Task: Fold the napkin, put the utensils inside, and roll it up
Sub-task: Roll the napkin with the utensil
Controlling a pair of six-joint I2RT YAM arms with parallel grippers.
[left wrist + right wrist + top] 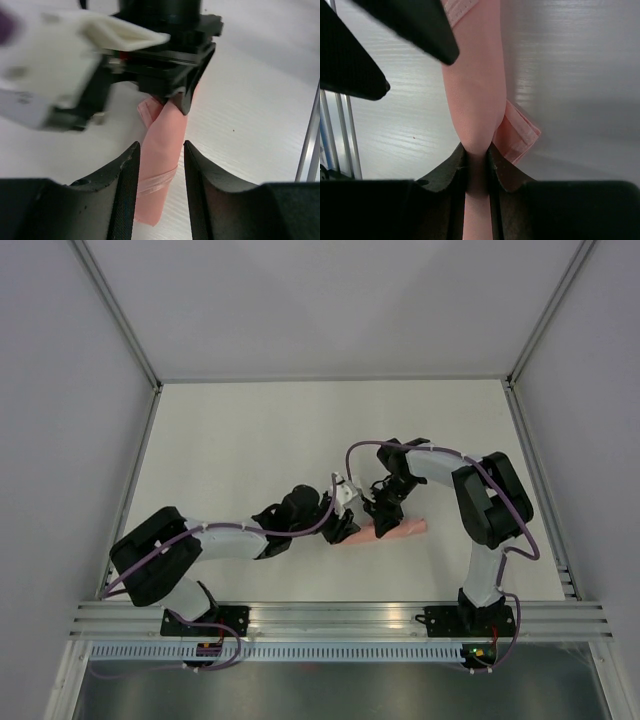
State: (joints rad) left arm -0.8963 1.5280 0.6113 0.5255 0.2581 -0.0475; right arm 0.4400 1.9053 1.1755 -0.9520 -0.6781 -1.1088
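step: rolling, seemingly near done | napkin: pink roll on desk, toward near edge, right of middle; utensils unseen | right tool: pinching roll | left tool: jaws part open above roll, not gripping | next: likely tighten evenly, release gently

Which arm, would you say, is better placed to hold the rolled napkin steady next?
Right, I'd judge: the right gripper is pinched on the napkin, whereas the left gripper merely hovers above it, jaws apart.

Bright even light, soft shadows, blurred foregrounds
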